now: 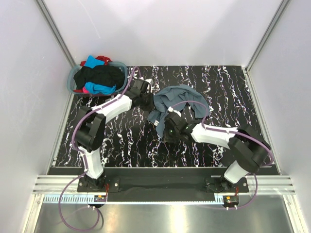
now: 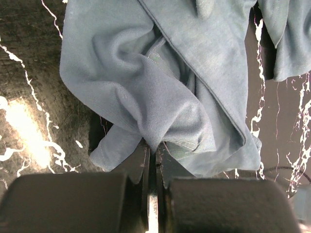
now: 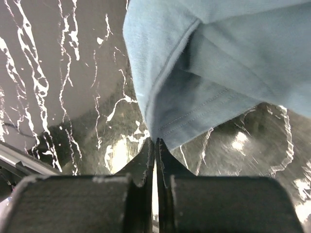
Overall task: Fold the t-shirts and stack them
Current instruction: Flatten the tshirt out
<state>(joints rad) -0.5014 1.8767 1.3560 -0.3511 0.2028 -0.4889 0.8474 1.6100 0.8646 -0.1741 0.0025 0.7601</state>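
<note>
Closed fingers of the left claw point(image 2: 154, 151) fill the bottom of its wrist view, jaws nearly together and pinching a fold of the slate blue-grey t-shirt point(image 1: 179, 98). The right claw point(image 3: 155, 144) is likewise narrow, nipping a stitched hem corner of the same shirt. The shirt is bunched and creased, not folded. It lies mid-worktop toward the back, with the left claw at its left edge and the right claw at its near edge.

Under it is the black worktop point(image 1: 121, 141), veined with white. A round grey-blue laundry basket point(image 1: 72, 77) stands at the back left corner, well apart from the shirt. Heaped in it are a black tee point(image 1: 99, 75), a turquoise tee point(image 1: 100, 89), a red tee point(image 1: 103, 59) at the far rim and a pink tee point(image 1: 86, 91) peeping out at the near rim.
</note>
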